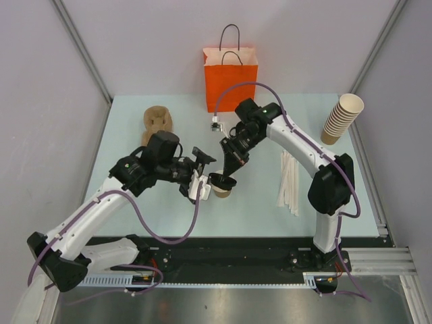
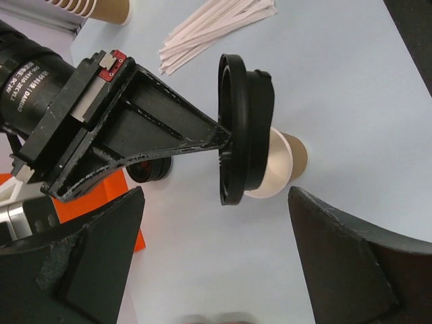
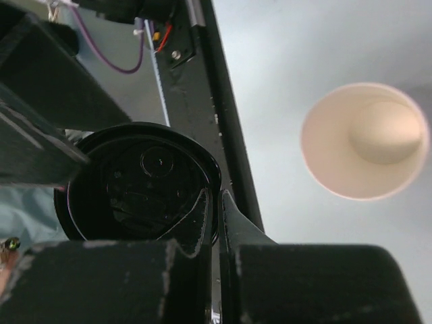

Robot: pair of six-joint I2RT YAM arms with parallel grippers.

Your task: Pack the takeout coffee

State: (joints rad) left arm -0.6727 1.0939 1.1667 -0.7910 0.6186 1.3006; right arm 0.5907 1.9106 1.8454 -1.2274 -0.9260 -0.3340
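The right jaws are clamped on the rim of a round black lid (image 1: 223,181), holding it tilted well above the open mouth of a small brown paper cup (image 1: 222,194) that stands on the pale desk (image 1: 263,216). The lid is not seated on the cup. In the right wrist view the cup (image 3: 364,142) is uncovered, its pale inside bare, off to one side of the closed fingers (image 3: 101,283), and the lid (image 3: 138,182) is pinched between them. In the left wrist view the lid (image 2: 243,128) stands almost on edge in front of the cup (image 2: 280,162), held well clear of its mouth. The left jaws are spread wide and hold nothing: their dark fingers (image 2: 94,263) frame the cup, which sits ahead of the gap between them rather than inside it. From above, the left jaws lie just beside the cup, on the side opposite the right jaws. Beyond the right jaws, well apart from the cup, an orange bag (image 1: 230,77) stands upright with its black handles raised. To the right of the right jaws lie a loose bundle of white sticks (image 1: 289,181) and, farther off, a leaning stack of tan cups (image 1: 341,118). A brown cardboard piece (image 1: 158,121) rests beyond the left jaws.
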